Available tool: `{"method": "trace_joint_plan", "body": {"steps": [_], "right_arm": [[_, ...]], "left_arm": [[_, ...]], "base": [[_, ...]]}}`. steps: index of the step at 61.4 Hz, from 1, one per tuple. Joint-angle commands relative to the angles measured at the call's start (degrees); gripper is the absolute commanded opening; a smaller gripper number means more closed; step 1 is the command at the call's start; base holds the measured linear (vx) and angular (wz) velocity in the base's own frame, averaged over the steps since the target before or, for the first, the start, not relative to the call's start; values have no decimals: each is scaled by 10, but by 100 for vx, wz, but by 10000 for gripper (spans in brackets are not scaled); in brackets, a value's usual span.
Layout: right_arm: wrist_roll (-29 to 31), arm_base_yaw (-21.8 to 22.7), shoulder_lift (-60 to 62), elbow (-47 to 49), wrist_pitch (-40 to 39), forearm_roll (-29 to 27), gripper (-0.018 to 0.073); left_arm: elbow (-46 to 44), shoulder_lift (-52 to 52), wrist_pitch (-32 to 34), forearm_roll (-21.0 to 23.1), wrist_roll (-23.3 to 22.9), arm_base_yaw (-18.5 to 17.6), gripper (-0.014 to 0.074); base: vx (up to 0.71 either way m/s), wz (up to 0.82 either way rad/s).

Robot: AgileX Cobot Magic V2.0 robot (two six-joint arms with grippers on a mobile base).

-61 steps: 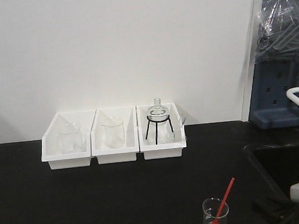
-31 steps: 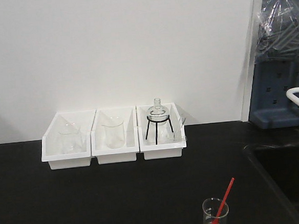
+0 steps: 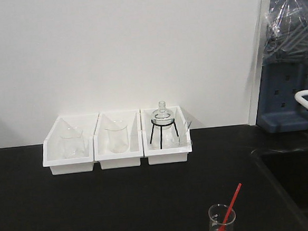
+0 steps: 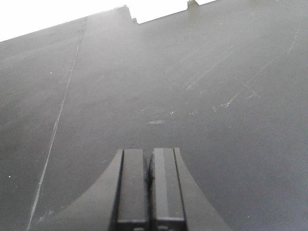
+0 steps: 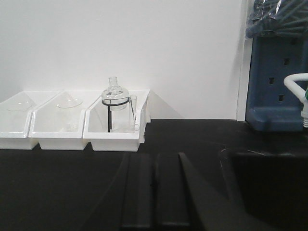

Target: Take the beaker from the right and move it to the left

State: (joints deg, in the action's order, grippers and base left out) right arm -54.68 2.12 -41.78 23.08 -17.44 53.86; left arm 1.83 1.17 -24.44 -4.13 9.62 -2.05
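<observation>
At the front right of the bench (image 3: 70, 206), the beaker (image 3: 222, 221) stands free, its red stick (image 3: 230, 205) leaning out, likely awaiting pickup. The left gripper (image 4: 149, 187) hovers low over bare bench, jaws closed, empty. The right gripper (image 5: 154, 192) sits level facing the white bins (image 5: 113, 137), jaws pressed together, holding nothing.

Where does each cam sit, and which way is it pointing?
Exterior front: above the black bench, facing the white wall; three white plastic bins, small clear glass beaker with red stick at bottom edge. No robot parts.
Left wrist: behind the left claw, fingers together, looking down along bare scratched black benchtop.
Right wrist: low behind the right claw, fingers together, facing the wall.
Shared: front and right wrist both show the bins and the round glass flask on black tripod.
</observation>
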Motion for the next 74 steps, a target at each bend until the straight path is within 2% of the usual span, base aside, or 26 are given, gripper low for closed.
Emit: {"method": "trace_joint_plan", "body": {"steps": [1, 5, 6, 9, 13, 16, 22, 26, 32, 35, 50, 58, 74], "right_arm": [[3, 3, 2, 15, -39, -25, -8], [38, 3, 8, 14, -29, -86, -8], [52, 3, 12, 14, -24, -116, -8], [122, 3, 28, 13, 0, -198, -8], [246, 3, 58, 13, 35, -317, -8], [339, 3, 82, 13, 63, -379, -8], [446, 3, 137, 13, 146, -447, -8], [484, 3, 178, 13, 213, -464, -8], [501, 3, 228, 11, 311, -469, -8], [501, 3, 248, -2, 324, -469, -8], [493, 3, 368, -160, 256, -472, -8], [493, 3, 431, -226, 252, -473, -8], [493, 3, 429, -254, 241, -492, -8]], "left_arm": [[11, 4, 44, 0, -1, -4, -6], [11, 4, 44, 0, -1, -4, -6], [11, 4, 44, 0, -1, -4, -6], [11, 4, 44, 0, -1, -4, -6], [11, 4, 44, 0, -1, -4, -6], [11, 4, 44, 0, -1, -4, -6], [11, 4, 44, 0, -1, -4, -6], [11, 4, 44, 0, -1, -4, -6], [11, 4, 44, 0, -1, -4, -6], [11, 4, 44, 0, -1, -4, -6], [11, 4, 44, 0, -1, -4, -6], [11, 4, 44, 0, -1, -4, -6], [11, 4, 44, 0, -1, -4, -6]], "base": [[0, 0], [0, 0], [0, 0], [0, 0], [0, 0], [0, 0], [0, 0], [0, 0], [0, 0], [0, 0], [0, 0], [0, 0], [0, 0]]}}
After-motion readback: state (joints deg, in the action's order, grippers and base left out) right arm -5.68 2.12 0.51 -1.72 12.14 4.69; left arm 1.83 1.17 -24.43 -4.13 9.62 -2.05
